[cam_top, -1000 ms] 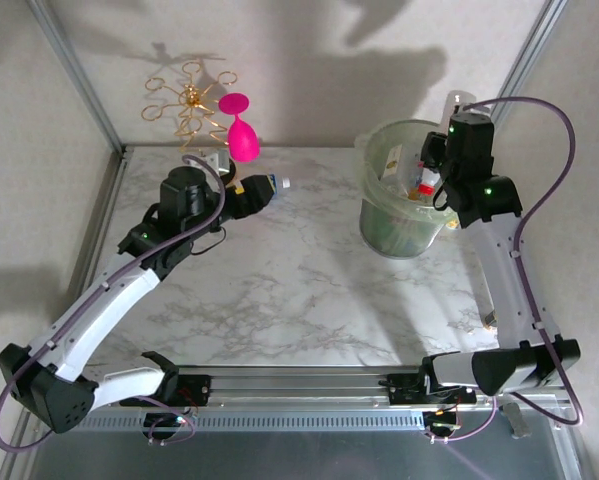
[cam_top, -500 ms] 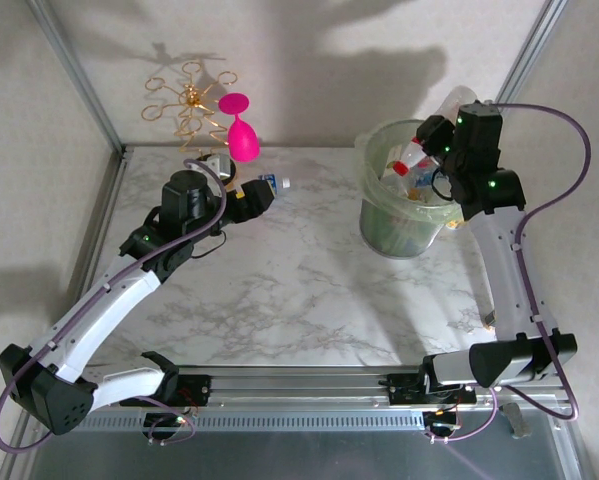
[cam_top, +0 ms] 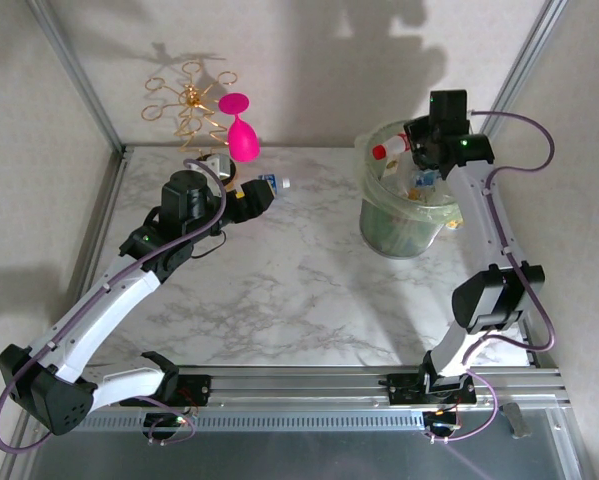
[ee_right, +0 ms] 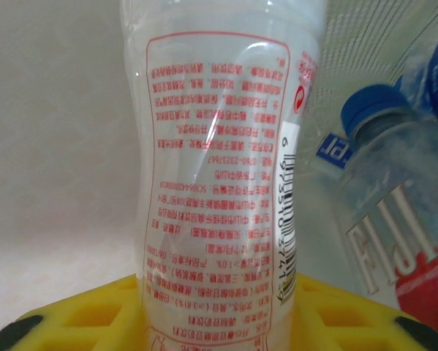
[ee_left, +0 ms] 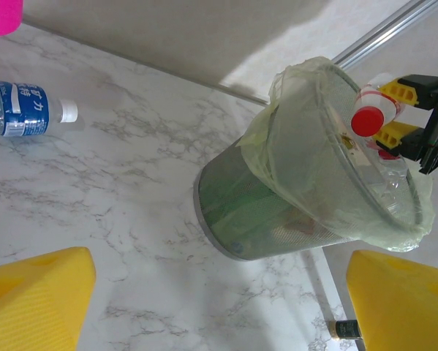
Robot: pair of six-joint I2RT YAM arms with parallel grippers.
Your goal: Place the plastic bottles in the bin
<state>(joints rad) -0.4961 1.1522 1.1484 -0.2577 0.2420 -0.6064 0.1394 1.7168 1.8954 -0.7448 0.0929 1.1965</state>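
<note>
Two bottles lie outside the bin. One blue-labelled bottle (ee_left: 21,110) with a white cap lies on its side on the worktop (cam_top: 299,290), at about 11 o'clock from its middle. One red-capped bottle (ee_left: 366,117), clear with red print, is up in the air over the bin's far rim.

There is one bin (cam_top: 389,228), a pale-green bucket lined with a clear bag, standing at about 2 o'clock on the worktop. More bottles lie inside it. The right wrist view shows a blue-capped bottle (ee_right: 394,234) with a red-and-white label down there, but how many there are in all cannot be told.

One pink wine glass (cam_top: 241,135) and one gold wire rack (cam_top: 191,105) stand at the far edge, at about 11 o'clock, the rack just to the left of the glass.

The left gripper (cam_top: 251,198) has its yellow fingers (ee_left: 36,300) spread wide and released, with the blue-labelled bottle lying just ahead of them at 1 o'clock. Whether they touch it cannot be told from above. The right gripper (cam_top: 417,148) has its fingers clenched around the body of the red-capped bottle, cap pointing to 9 o'clock.

The worktop is white marble-patterned with grey veins. A metal rail runs along its near edge. Pale textured walls close the back and sides, with slanting aluminium posts at both far corners.
</note>
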